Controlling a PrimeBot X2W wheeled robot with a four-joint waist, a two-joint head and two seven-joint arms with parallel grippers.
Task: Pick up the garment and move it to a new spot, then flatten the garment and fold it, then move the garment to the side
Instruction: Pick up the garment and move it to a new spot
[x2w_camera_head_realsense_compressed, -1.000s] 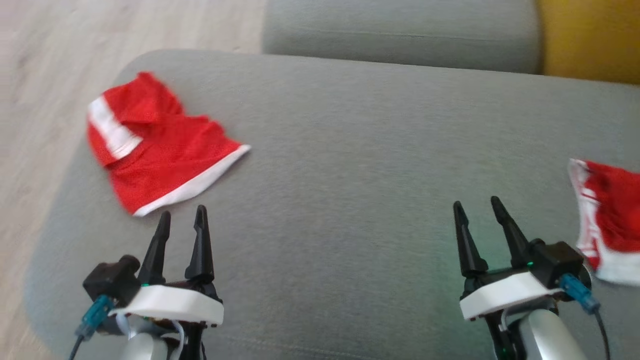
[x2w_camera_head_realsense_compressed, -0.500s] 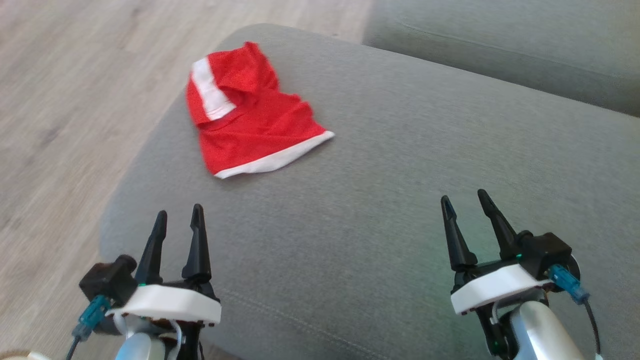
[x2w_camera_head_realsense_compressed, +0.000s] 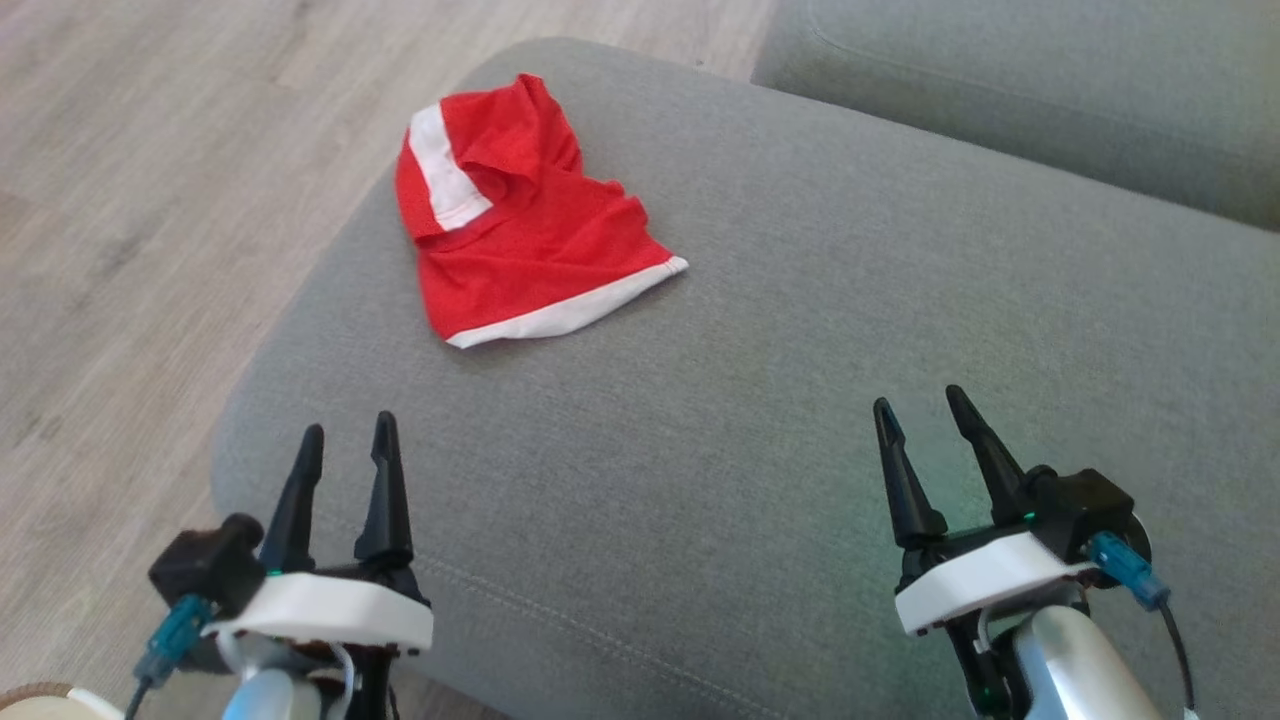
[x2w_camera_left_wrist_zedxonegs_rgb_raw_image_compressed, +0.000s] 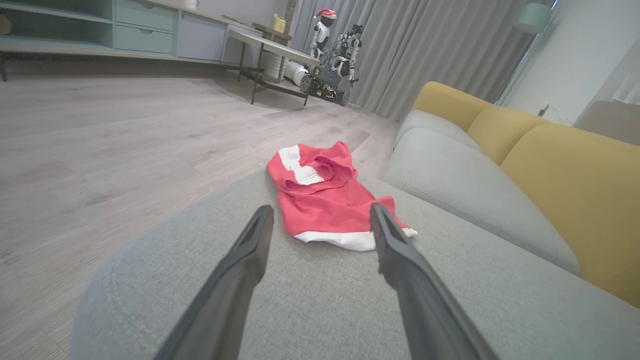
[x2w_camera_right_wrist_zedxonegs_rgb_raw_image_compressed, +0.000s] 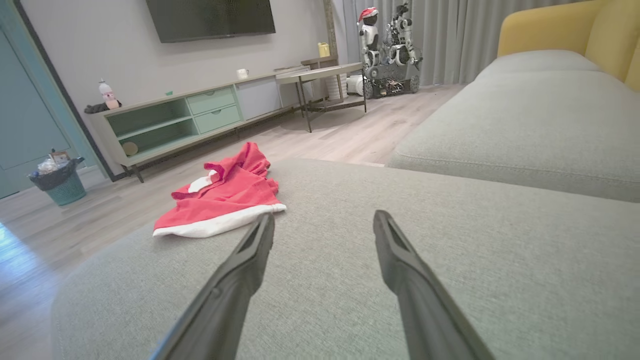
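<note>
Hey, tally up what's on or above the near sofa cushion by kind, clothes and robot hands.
Clothes: 1, the red garment
Robot hands: 2, the left hand and the right hand, both open
Total: 3

Red garment (x2w_camera_left_wrist_zedxonegs_rgb_raw_image_compressed: 325, 205) ahead — fingers (x2w_camera_left_wrist_zedxonegs_rgb_raw_image_compressed: 244, 267) apart

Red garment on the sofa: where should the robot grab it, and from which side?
Probably the white hem, coming from the near side with the left gripper. That flat edge of the red garment faces the robot and lies free on the cushion, while the far end is bunched.
</note>
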